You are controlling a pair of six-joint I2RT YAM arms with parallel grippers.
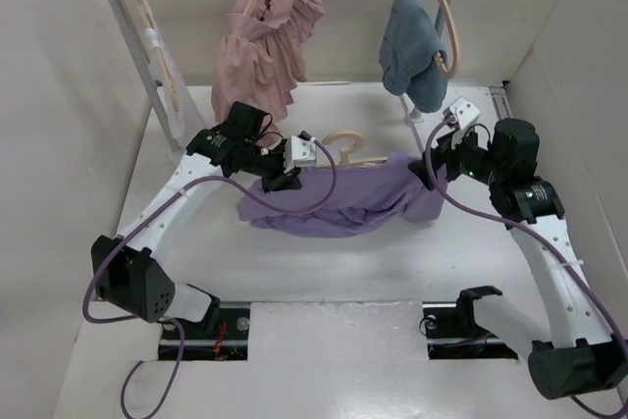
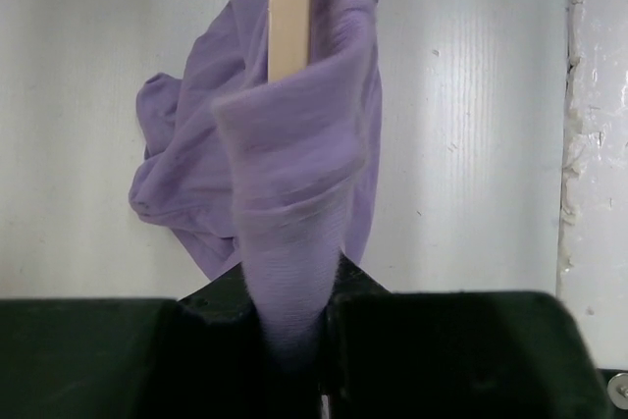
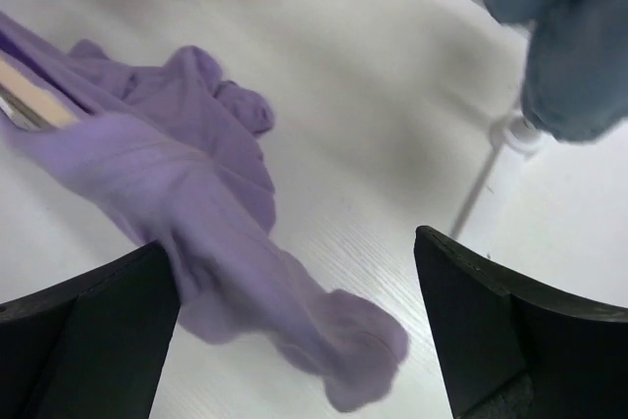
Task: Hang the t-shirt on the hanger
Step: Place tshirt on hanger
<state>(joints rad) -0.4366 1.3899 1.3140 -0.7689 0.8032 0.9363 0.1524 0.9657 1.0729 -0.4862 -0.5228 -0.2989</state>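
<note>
The lavender t-shirt lies bunched on the table's middle, draped over the pale wooden hanger, whose hook sticks out behind it. My left gripper is shut on the shirt's left end. In the left wrist view a fold of the shirt runs into the shut left gripper, with the hanger's bar above. My right gripper is open at the shirt's right end. In the right wrist view this gripper spreads wide over a loose sleeve, and the hanger's bar shows at the left.
A dusty pink garment and a blue-grey garment hang on like hangers at the back; the blue-grey one also shows in the right wrist view. A rack post with spare hangers stands back left. Walls close both sides.
</note>
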